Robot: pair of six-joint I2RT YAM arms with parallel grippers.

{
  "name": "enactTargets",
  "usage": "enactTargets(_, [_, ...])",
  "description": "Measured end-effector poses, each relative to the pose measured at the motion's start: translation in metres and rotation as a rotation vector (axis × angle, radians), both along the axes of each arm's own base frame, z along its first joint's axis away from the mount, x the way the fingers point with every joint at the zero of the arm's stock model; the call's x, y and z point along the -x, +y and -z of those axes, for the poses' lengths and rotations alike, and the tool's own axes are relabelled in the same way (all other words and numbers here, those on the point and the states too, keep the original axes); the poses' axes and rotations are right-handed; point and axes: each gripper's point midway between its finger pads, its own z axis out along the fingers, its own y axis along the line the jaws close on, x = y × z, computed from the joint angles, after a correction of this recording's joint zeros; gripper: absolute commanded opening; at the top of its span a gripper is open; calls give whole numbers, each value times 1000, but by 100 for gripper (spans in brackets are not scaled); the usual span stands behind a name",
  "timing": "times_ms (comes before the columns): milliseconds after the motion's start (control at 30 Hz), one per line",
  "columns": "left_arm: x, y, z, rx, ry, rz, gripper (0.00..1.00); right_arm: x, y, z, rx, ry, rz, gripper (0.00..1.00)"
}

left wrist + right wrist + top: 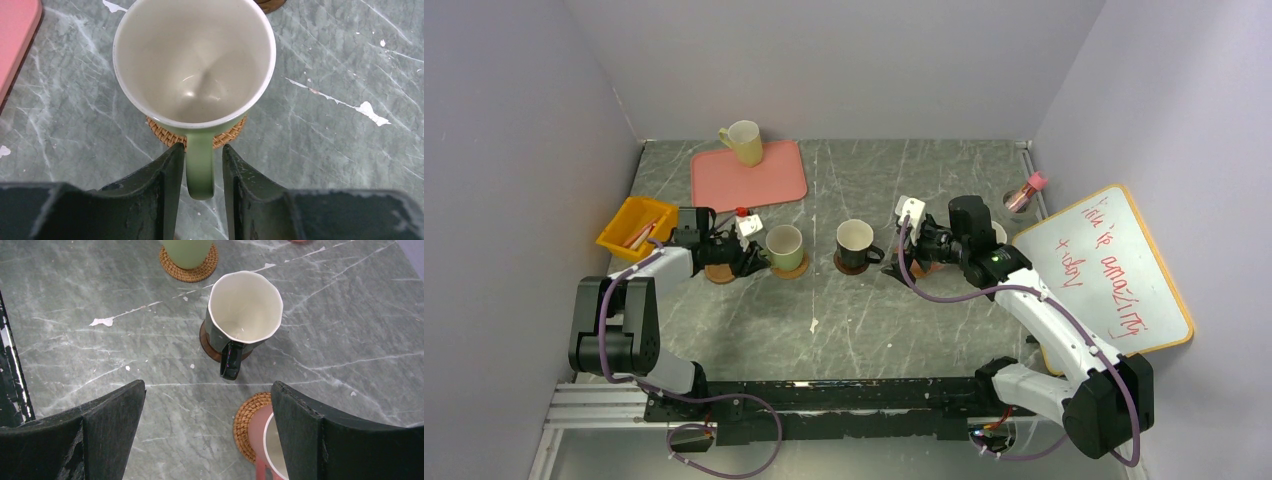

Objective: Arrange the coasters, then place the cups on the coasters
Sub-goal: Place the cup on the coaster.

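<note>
On its woven coaster [227, 137] sits the green mug [195, 55], placement apparently complete; left gripper [202, 150] fingers narrowly parted astride its handle, right gripper [207, 390] fingers wide; next: retreat without tipping.

You are looking at a glossy glazed green mug [194, 65], smooth and pale inside, on a rough woven wicker coaster [227, 137]. Your tabletop [325, 125] looks like smooth grey-green marble with pale veins and chips. The black mug [243, 315] shines too, and its dark coaster [207, 346] looks smooth. The fingers [150, 200] are matt black and scuffed.
</note>
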Motion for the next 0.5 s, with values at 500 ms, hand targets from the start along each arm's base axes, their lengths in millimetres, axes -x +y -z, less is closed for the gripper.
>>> enactTargets(500, [1, -1, -2, 5, 4, 10, 50, 1, 0, -2, -3, -8, 0, 100])
